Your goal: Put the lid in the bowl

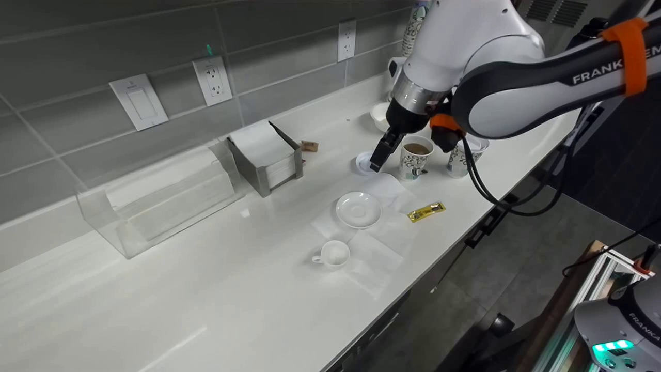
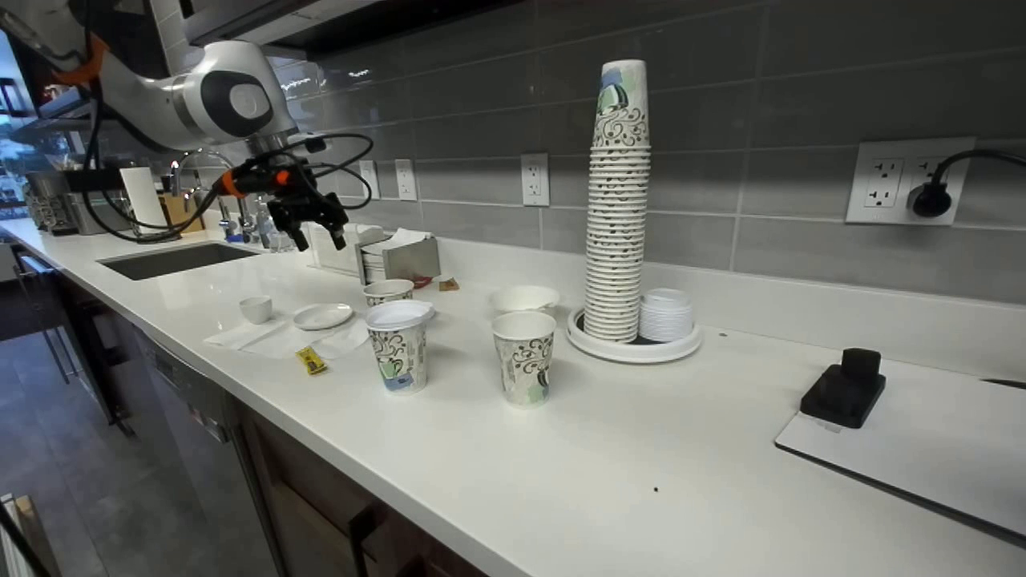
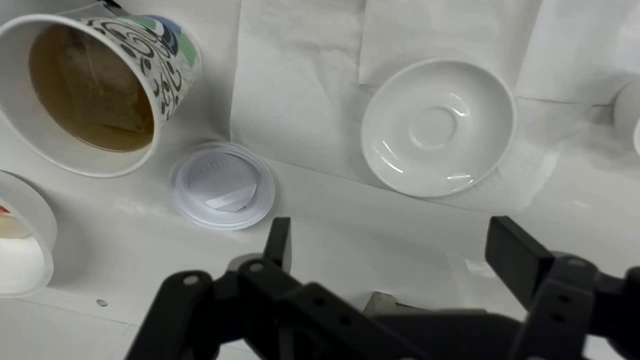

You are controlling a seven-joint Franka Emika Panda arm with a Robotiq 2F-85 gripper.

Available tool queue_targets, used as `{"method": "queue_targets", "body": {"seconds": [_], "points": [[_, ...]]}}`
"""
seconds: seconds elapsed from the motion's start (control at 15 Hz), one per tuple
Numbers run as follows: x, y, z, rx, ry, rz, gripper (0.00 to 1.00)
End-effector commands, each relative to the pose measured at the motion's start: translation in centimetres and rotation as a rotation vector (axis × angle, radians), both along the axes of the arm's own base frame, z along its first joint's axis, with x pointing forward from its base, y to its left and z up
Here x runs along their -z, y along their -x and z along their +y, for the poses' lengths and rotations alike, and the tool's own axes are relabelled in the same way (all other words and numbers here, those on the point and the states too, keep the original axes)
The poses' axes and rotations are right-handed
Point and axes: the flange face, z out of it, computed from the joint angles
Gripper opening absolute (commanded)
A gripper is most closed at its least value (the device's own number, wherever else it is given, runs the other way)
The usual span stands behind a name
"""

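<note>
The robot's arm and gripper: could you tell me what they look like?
The arm is rounded, white and black, with a silver collar, white lettering reading FRANK beside an orange strap, and looping black cables. The gripper is black, with two blocky fingers.

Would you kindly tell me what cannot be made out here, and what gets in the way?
Bowl: cut off by the wrist view's left edge; inside only partly seen.
Lid: partly hidden by the claw in an exterior view; embossed lettering blurred in the wrist view.
Teacup: mostly cut off by the wrist view's right edge.
Yellow packet: print too small to read in both exterior views.
</note>
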Motion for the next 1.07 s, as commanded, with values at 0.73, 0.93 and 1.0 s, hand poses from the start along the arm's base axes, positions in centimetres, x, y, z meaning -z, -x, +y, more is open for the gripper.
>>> {"method": "queue_targets", "body": {"seconds": [0.73,0.93,1.0], "points": [[5.2,-10.9,0.2,0.055,0.164,0.022,1.0],[8.0,-12.6,0.5,0.083,0.213,0.089,1.0],[8.7,-12.8,0.8,0.087,0.217,0.11,1.0]]}}
